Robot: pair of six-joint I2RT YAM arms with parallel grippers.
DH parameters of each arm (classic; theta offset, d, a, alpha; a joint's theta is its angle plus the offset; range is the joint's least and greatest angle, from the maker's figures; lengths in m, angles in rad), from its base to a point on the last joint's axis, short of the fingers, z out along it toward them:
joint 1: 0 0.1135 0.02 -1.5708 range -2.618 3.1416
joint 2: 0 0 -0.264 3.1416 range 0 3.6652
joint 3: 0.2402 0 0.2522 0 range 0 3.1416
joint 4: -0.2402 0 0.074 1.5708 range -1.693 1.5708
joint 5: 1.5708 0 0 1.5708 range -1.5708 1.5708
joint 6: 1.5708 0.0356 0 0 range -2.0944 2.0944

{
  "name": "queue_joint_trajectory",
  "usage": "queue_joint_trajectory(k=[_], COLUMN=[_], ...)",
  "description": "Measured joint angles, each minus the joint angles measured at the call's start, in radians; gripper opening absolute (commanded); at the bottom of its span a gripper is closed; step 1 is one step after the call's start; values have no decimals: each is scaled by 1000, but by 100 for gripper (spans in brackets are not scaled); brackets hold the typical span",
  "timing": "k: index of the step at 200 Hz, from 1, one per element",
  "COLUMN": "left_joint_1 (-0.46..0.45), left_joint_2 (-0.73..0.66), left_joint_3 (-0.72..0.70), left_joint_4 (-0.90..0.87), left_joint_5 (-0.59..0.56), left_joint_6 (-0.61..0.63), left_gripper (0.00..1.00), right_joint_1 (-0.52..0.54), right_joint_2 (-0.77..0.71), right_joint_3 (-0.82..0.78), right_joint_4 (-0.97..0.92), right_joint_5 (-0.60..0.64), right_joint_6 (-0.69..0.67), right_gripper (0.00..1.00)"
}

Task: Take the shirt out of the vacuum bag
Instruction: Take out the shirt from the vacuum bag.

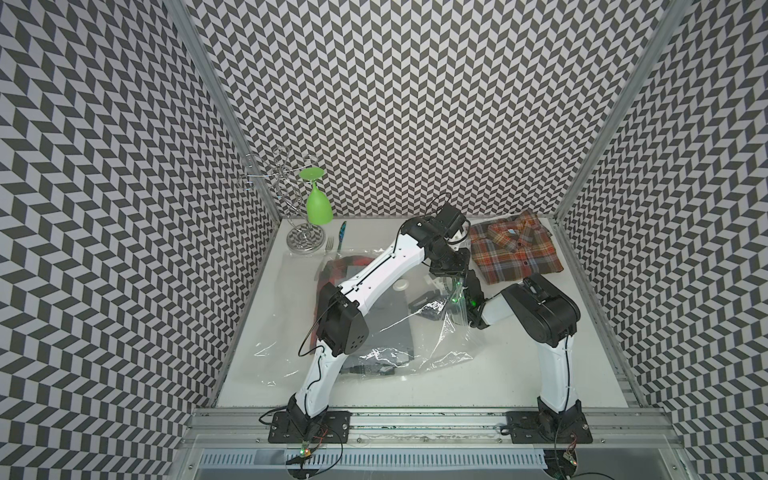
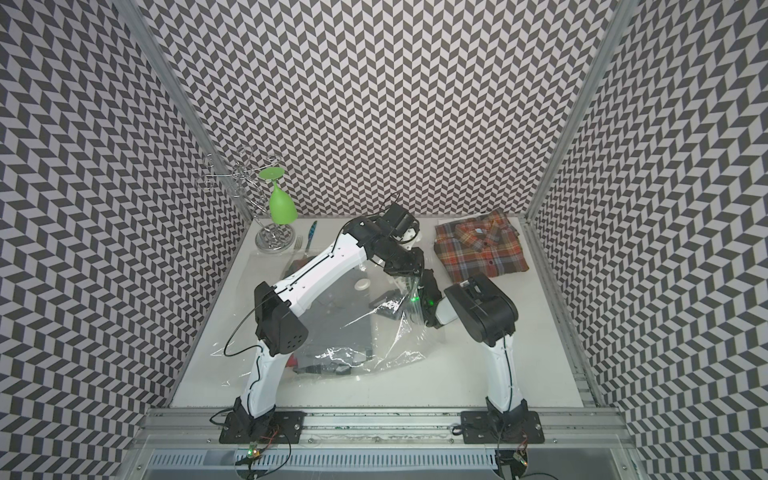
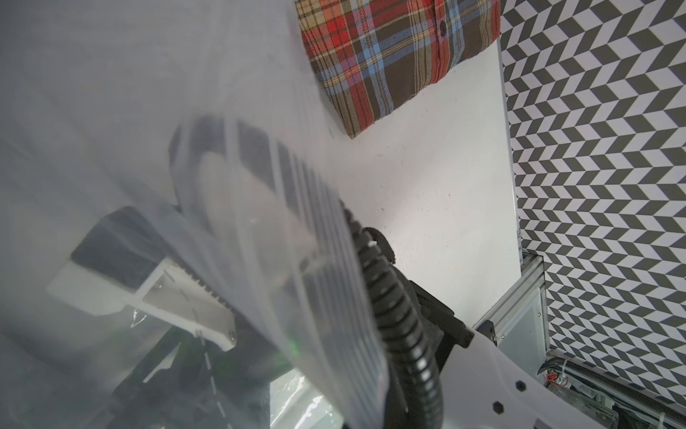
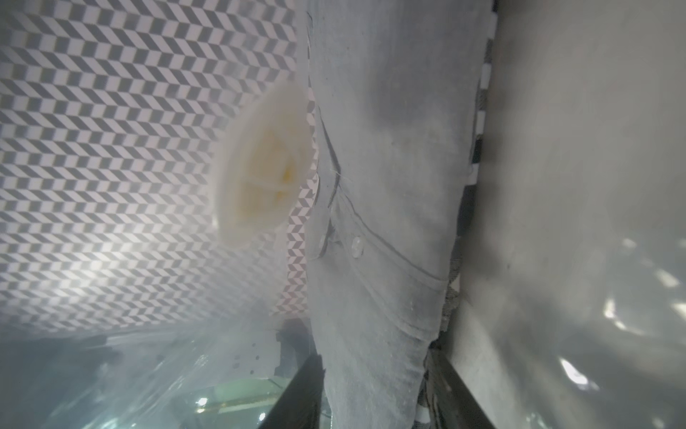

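The bag [image 1: 415, 349] lies on the bench [image 1: 519, 374] with a grey shirt [image 4: 389, 148] inside. The left end effector [image 1: 443, 284] is clenched on the bag's lifted rim. The right end effector [image 4: 376, 401] is inside the bag, straddling the grey shirt; I cannot tell whether it grips. A plaid shirt [image 1: 515, 249] lies beyond.

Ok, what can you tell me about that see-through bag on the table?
The bag is big, clear, crinkly plastic, lying crumpled in the middle of the white table. A small round white cap sits on its top face. A grey shirt shows inside. The left gripper pinches its ribbed edge, holding that side up, and the right gripper reaches into the opening.
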Motion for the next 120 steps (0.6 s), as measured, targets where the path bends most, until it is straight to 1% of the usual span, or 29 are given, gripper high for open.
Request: queue_joint_trajectory(k=[41, 78, 95, 120], left_joint_1=[16, 29, 31, 32], left_joint_2=[-1, -1, -1, -2], left_joint_3=[0, 0, 0, -1], left_joint_4=[-5, -24, -29, -34], left_joint_5=[-17, -32, -38, -40], left_joint_6=[0, 2, 2, 4], left_gripper=[0, 0, 0, 0], right_joint_1=[21, 40, 53, 67], right_joint_2=[21, 39, 48, 59], right_joint_3=[49, 82, 87, 89], right_joint_4=[-68, -112, -114, -94], right_joint_5=[40, 65, 71, 71], right_joint_6=[-65, -103, -110, -100], right_gripper=[55, 53, 50, 35])
